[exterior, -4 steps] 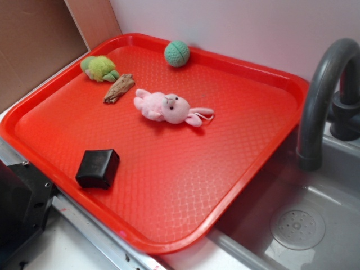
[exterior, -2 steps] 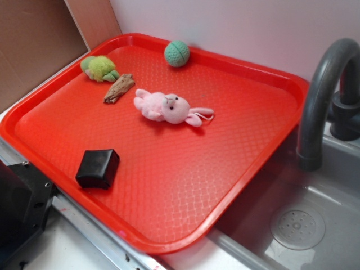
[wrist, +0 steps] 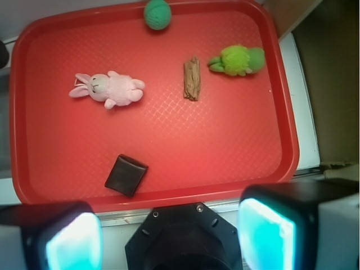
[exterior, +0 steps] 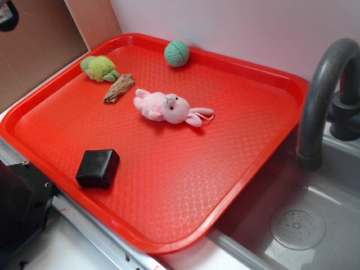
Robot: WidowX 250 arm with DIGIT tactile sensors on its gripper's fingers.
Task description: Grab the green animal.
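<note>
The gripper (wrist: 169, 236), jaws spread wide and empty, is newly glimpsed high above the red tray (exterior: 270, 140), with the green animal (wrist: 237, 60) left ungrasped.

Setting: toy or mock kitchen arranged as a robot test station.

Evidence of kitchen: grey plastic sink basin (exterior: 315, 225) with a round perforated drain (exterior: 297, 226); dark grey arched faucet (exterior: 320, 95) standing at the basin's edge; pale wall behind.

Evidence of test station: large red tray (exterior: 253, 163) laid partly over the sink edge, carrying unrelated small props, namely plush toys, a knitted ball (exterior: 177, 53), a wood piece (wrist: 192, 79) and a black block (exterior: 98, 168); brown cardboard panel (exterior: 39, 45) propped at one side; black robot hardware (exterior: 19, 208) at the bench (wrist: 306, 112) edge; a wrist camera looking straight down on the tray.
</note>
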